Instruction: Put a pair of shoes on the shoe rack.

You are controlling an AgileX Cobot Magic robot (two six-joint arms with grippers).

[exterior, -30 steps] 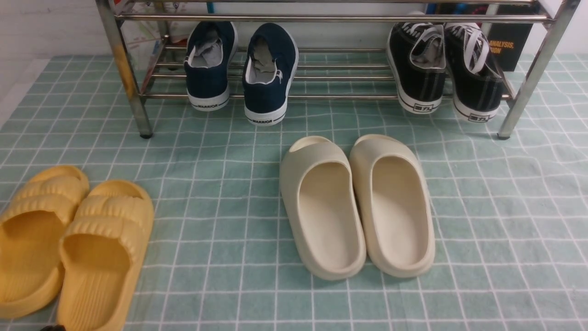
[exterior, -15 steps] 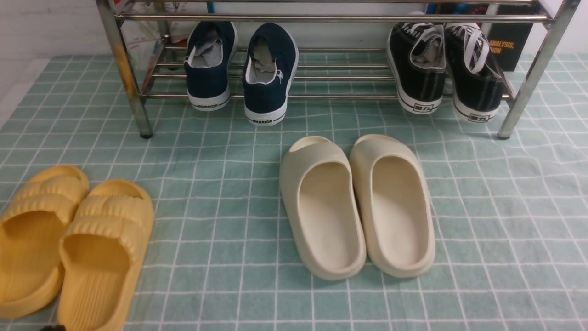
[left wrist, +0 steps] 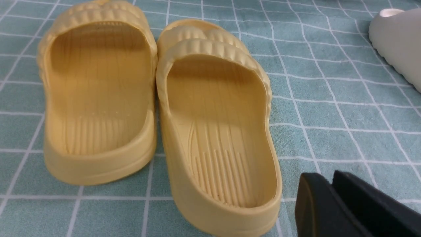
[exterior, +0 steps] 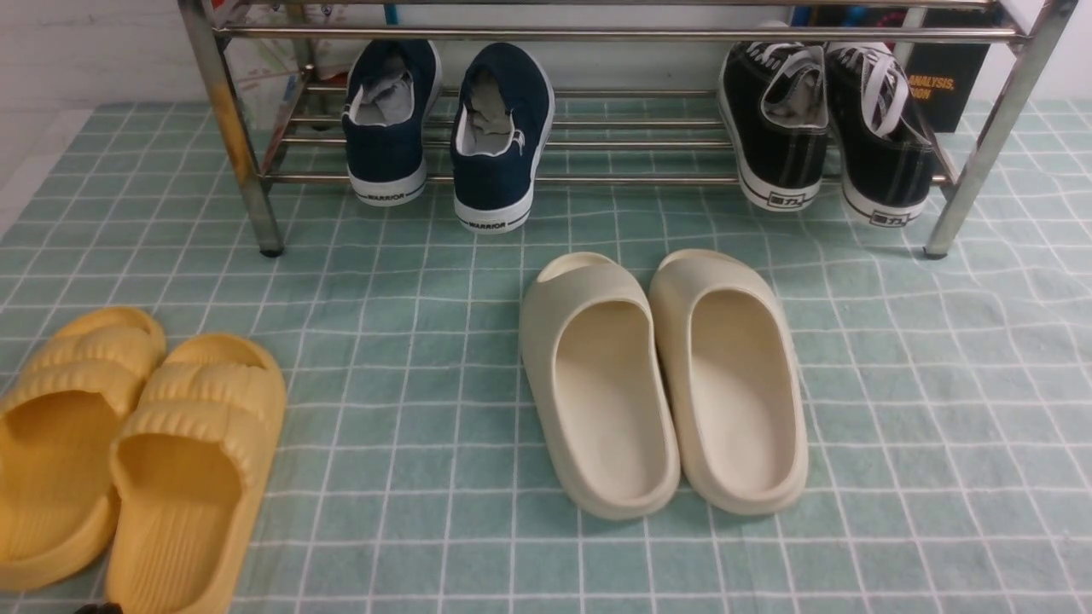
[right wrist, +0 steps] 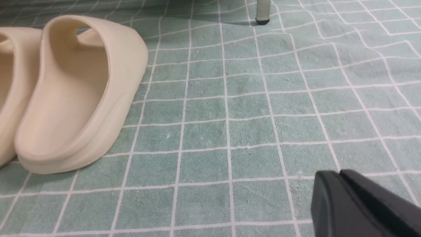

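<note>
Spanning the far edge of the checked cloth (exterior: 409,477), the shoe rack (exterior: 597,34) carries on its lower tubes the 2 navy shoes (exterior: 448,128) toward our left, heels facing us, and the black sneakers (exterior: 827,128) toward our right. Cream slippers (exterior: 665,384) lie mid-cloth and yellow slippers (exterior: 128,452) near our left. We see our left gripper (left wrist: 332,197) and right gripper (right wrist: 340,194) with fingers pressed together, holding nothing.

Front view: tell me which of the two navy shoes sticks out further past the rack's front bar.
The right-hand navy shoe: its WARRIOR heel overhangs the shoe rack front bar, nearer the cream slippers than the other navy shoe.
</note>
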